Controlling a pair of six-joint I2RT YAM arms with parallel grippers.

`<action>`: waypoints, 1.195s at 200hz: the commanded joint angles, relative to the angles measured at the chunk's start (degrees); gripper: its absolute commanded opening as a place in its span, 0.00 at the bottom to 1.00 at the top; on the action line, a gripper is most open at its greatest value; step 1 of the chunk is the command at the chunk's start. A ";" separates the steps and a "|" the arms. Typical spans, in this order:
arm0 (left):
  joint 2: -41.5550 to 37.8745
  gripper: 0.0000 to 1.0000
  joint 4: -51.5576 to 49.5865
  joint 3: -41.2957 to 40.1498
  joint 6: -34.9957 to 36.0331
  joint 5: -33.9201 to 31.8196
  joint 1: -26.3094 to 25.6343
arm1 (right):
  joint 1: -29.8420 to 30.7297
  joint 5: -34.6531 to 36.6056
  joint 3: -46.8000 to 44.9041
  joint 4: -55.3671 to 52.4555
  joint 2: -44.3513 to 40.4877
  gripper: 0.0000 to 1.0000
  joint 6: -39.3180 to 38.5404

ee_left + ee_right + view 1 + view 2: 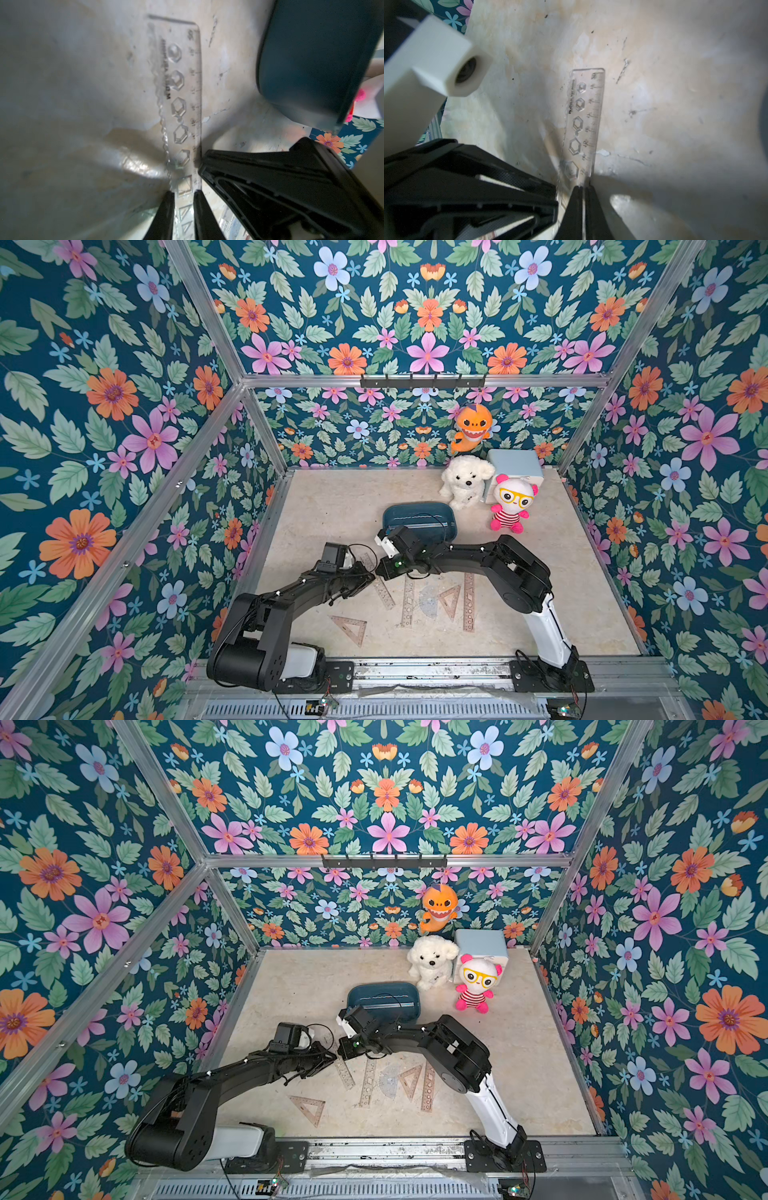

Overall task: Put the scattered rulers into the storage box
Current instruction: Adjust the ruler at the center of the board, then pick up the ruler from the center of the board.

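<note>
Floral walls (104, 406) around a pale, scuffed, possibly stone-look tabletop (332, 497) with rulers (468, 601)

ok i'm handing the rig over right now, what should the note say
Left gripper: jaws apart, a finger either side of the clear ruler; grip unclear.
Right gripper: shut at that ruler's edge; hold unclear.
Storage box: just beyond both grippers, contents hard to make out.
On the table: brown ruler, protractor, small set square, second brown ruler in a row; lone set square nearer the left arm's base.
Done: none clearly boxed.
To do: all six into the box.
</note>
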 commanded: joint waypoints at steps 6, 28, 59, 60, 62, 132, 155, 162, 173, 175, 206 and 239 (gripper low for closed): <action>0.32 0.24 -15.36 -0.33 0.34 -7.24 -0.16 | -0.26 2.43 -1.10 -5.79 -1.51 0.10 -1.00; -1.54 0.25 -16.68 0.29 0.30 -10.13 -0.08 | -0.32 2.29 -2.15 -5.19 -4.84 0.10 -0.66; -4.43 0.30 -17.55 0.69 -0.19 -12.83 0.29 | -0.33 0.58 -2.31 -3.73 -6.19 0.10 0.08; -4.48 0.31 -17.57 0.69 -0.22 -12.83 0.31 | -0.32 0.50 -2.33 -3.67 -6.16 0.10 0.07; -4.52 0.31 -17.57 0.76 -0.24 -12.90 0.28 | -0.36 0.26 -2.33 -3.58 -6.19 0.10 0.17; -0.54 0.38 -13.40 1.13 -0.96 -11.90 0.28 | 0.29 -2.11 -3.52 -1.46 -4.93 0.07 1.49; 0.38 0.39 -12.60 1.17 -1.05 -11.65 0.29 | 0.56 -2.47 -3.92 -1.28 -4.59 0.06 1.64; 0.68 0.39 -12.43 1.13 -1.09 -11.68 0.29 | 0.56 -2.49 -3.93 -1.24 -4.52 0.06 1.69; 1.00 0.39 -12.28 1.14 -1.05 -11.58 0.24 | 0.63 -2.56 -4.07 -1.14 -4.32 0.06 1.77; 1.04 0.39 -12.22 1.16 -1.04 -11.58 0.31 | 0.64 -2.57 -4.10 -1.10 -4.24 0.06 1.76; 1.75 0.39 -11.63 0.71 -1.14 -11.41 0.24 | 0.65 -2.62 -4.40 -1.14 -3.50 0.05 1.74; 2.58 0.39 -10.59 0.18 -1.39 -11.04 0.24 | 0.61 -2.71 -5.06 -0.97 -2.83 0.05 1.81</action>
